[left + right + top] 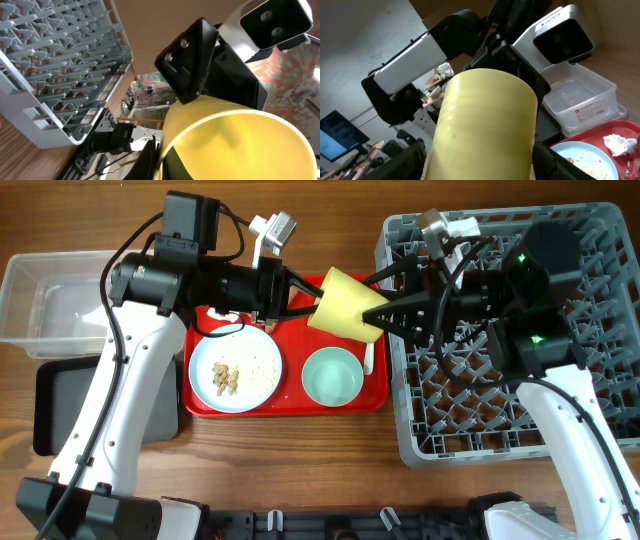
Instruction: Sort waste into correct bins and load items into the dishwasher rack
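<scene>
Two arms share one yellow-green cup [345, 305] aloft over the red serving tray [290, 406] overhead; left wrist, the left gripper [159, 157] pinches its rim (mouth toward lens); right wrist, the right gripper [480, 162] straddles its base unclenched, contact unclear.

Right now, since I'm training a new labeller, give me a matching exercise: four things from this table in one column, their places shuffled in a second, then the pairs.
Things:
1. cup
2. plate
3. bowl
4. tub

Places:
A. on the red tray, bearing food scraps
B. on the table, left of the red tray
C. in the air, in the left gripper
D. on the red tray, at the end nearer the rack

Pairs: 1-C, 2-A, 3-D, 4-B
</scene>
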Controlling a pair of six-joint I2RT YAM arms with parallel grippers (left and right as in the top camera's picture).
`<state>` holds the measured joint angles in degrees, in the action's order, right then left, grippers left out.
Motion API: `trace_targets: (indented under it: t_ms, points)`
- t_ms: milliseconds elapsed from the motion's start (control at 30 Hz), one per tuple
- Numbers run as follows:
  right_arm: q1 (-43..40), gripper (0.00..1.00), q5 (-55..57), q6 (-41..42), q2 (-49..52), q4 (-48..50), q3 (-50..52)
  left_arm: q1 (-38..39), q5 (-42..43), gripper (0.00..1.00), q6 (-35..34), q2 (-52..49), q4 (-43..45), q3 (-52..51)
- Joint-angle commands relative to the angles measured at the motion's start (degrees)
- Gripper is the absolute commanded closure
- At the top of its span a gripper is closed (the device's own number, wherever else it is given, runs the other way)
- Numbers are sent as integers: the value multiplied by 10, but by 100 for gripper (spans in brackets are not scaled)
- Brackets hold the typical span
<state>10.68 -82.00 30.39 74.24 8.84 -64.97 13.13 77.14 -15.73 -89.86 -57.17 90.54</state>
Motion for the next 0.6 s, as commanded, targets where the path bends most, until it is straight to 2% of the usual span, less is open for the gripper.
trace_targets:
  t_ms: [0, 267, 333, 400, 433, 467, 500, 533, 567]
  points:
    - [28, 31, -30, -4, -7, 2, -6, 1, -8, 96, -3, 6, 9, 1]
    - [29, 23, -22, 13, -6, -1, -6, 2, -7, 96, -80, 6, 99, 1]
    - [29, 24, -6, 13, -6, -1, -6, 2, -7, 96, -79, 6, 101, 1]
    - [29, 32, 9, 16, -6, -1, -6, 3, -7, 96, -79, 6, 101, 1]
    - [29, 33, 10, 17, -6, 0, -6, 3, -7, 96, -79, 6, 101, 1]
    - [29, 35, 10, 17, -6, 0, -6, 3, -7, 92, -79, 6, 101, 1]
    - [29, 36, 10, 17, -6, 0, -6, 3, -7, 73, -79, 6, 101, 1]
    - [29, 36, 9, 17, -6, 0, -6, 3, -8, 40, -79, 6, 101, 1]
    - [28, 37, 10, 16, -7, 0, -6, 3, -11, 0, -79, 6, 101, 1]
